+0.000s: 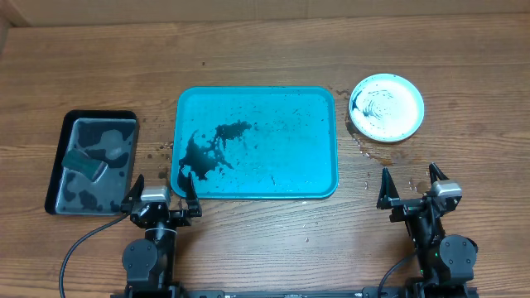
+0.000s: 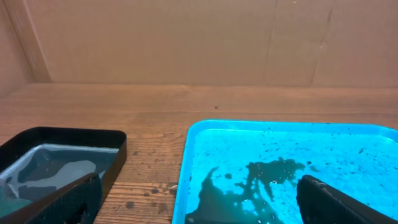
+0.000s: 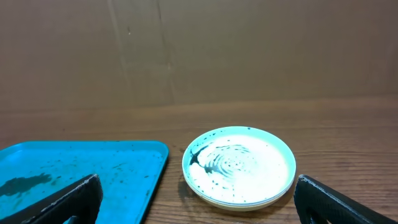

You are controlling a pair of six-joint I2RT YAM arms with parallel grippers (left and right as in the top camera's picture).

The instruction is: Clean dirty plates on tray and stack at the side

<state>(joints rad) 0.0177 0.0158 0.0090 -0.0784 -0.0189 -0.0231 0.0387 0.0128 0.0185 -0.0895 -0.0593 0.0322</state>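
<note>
The turquoise tray [image 1: 290,165] lies mid-table with no plates on it, only a black puddle [image 1: 203,153] at its left front and scattered specks. The plates [image 1: 386,108] sit stacked on the wood to the right of the tray. The top one is pale aqua with black smears, and a yellowish rim shows beneath it in the right wrist view [image 3: 239,165]. My left gripper [image 1: 162,186] hangs open at the tray's front left corner [image 2: 202,199]. My right gripper [image 1: 409,178] stands open in front of the plates [image 3: 199,202]. Neither holds anything.
A smaller black tray [image 1: 93,161] with grey liquid and a green sponge [image 1: 84,163] lies left of the turquoise tray [image 2: 323,155]. Wet spots [image 1: 364,153] mark the wood between the tray and the plates. A brown wall closes the table's far side.
</note>
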